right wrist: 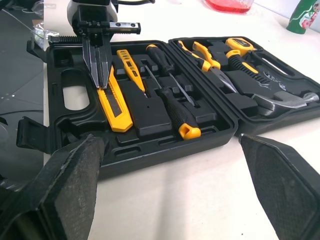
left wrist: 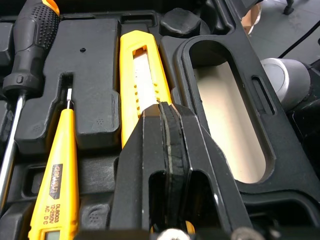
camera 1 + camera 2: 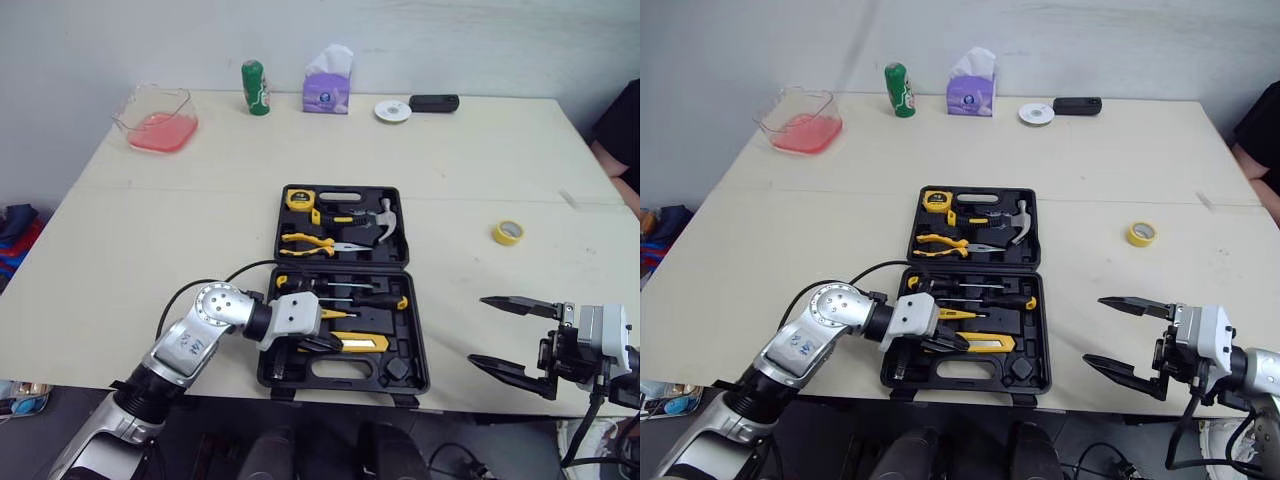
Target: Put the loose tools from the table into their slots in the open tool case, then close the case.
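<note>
Beige table (image 3: 150, 220), open tool case (image 1: 152, 110) at the near edge. The left gripper (image 3: 325, 345) is pinched shut, tips on the yellow knife (image 2: 137, 70) in its slot. The right gripper (image 3: 478, 330) hangs wide open beside the case, tape roll (image 3: 508, 232) loose beyond it.

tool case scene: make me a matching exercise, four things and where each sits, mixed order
1 utility knife
2 hammer
3 yellow tape roll
4 green can

A far table edge, beside the tissue box
B bare table, right of the tool case
C near half of the case, under the left gripper
D far half of the case

Pairs: 1-C, 2-D, 3-B, 4-A
</note>
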Tool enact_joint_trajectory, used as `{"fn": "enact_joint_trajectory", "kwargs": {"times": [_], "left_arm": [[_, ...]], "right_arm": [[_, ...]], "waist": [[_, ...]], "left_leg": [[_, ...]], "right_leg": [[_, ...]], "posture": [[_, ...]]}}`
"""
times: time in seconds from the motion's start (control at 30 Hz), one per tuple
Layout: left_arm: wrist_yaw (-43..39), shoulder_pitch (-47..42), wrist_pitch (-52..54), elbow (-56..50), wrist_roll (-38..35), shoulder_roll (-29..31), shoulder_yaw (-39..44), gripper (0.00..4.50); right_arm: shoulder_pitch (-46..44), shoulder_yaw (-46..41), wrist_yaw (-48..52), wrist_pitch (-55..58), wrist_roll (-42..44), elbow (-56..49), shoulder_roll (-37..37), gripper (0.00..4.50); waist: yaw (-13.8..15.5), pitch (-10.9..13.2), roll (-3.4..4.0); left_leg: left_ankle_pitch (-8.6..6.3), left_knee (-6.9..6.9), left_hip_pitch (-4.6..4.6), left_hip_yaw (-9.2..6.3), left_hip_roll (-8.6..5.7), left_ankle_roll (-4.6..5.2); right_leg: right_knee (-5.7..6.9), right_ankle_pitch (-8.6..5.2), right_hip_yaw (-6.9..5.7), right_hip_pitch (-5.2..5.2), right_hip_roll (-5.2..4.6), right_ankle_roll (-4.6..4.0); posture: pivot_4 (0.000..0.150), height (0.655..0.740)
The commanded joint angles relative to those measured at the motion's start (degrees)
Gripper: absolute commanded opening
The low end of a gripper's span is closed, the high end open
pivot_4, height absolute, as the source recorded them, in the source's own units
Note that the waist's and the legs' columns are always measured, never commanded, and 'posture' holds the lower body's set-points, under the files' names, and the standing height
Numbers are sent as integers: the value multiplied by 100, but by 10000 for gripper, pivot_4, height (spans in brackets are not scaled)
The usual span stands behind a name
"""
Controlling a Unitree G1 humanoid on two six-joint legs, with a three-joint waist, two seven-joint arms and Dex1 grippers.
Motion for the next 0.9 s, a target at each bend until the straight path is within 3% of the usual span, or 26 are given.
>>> {"fn": "enact_joint_trajectory", "kwargs": {"times": [0.03, 0.17, 0.27, 0.37, 0.5, 0.73, 0.9], "left_arm": [[125, 210, 167, 380, 448, 142, -242, 492], [138, 134, -305, 364, 200, 63, 109, 492], [-265, 113, -1200, 348, -389, 11, 602, 492], [-308, 61, -1224, 261, -662, 70, 952, 492], [-129, 90, -938, -31, -1169, 239, 1745, 13131], [217, 932, -939, 78, -1421, 806, 3158, 44813], [969, 1809, -1153, 806, -1305, 962, 4551, 44813]], "right_arm": [[-6, -53, -23, -123, 36, -31, 21, 45000], [-25, -76, -46, -129, 26, 33, 17, 45000], [-94, -158, -158, -118, 17, 165, 16, 45000], [-172, -279, -285, -161, 18, 349, 17, 45000], [-348, -627, -509, -267, 23, 857, -64, 45000], [-528, -1168, -1051, -679, -330, 1542, -90, 45000], [-799, -1582, -1840, -1380, -766, 2416, -43, 45000]], "waist": [[-2, 0, 0], [-4, 0, 0], [-8, 3, -1], [-17, 9, -1], [-15, 9, 0], [-35, 14, 2], [-35, 17, 3]], "left_leg": [[-2, -1, 10, 0, 0, 0], [-13, -10, 46, 0, 1, 3], [-14, -10, 45, 0, 1, 4], [-13, -9, 25, 1, 1, 3], [-9, -2, -14, 3, -2, 5], [-6, -2, -23, 6, -5, 9], [-7, -3, -22, 7, -5, 9]], "right_leg": [[-17, 0, 0, 9, -17, -1], [-32, -3, -5, 43, -30, -5], [-32, -3, -7, 40, -36, -6], [-27, -5, -9, 17, -38, -8], [-16, -4, -16, -17, -38, -7], [1, -1, -19, -23, -36, -3], [-13, -1, -17, -27, -38, -2]], "posture": [[1500, 7400], [1500, 7400], [1500, 7400], [1500, 7400], [1500, 7400], [1500, 7400], [1500, 7400]]}}
